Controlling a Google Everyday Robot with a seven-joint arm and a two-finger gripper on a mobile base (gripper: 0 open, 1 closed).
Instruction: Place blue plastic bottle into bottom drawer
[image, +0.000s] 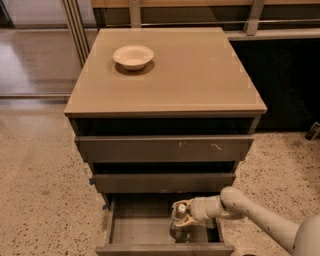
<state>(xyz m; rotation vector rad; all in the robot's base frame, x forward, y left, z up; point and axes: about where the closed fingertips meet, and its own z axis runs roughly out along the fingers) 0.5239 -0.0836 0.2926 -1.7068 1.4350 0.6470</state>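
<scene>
Low in the frame's centre, the gripper (184, 220) clasps the upright blue plastic bottle (176, 229) inside the open bottom drawer (135, 231); a cream bowl (133, 56) sits upper left.

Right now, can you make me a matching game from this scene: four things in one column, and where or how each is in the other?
1. bowl
2. blue plastic bottle
3. end effector
4. top drawer

A. scratched front
B. gripping, down in the open bottom drawer
C. on the cabinet top
D. white-capped, being held

Pairs: 1-C, 2-D, 3-B, 4-A
</scene>
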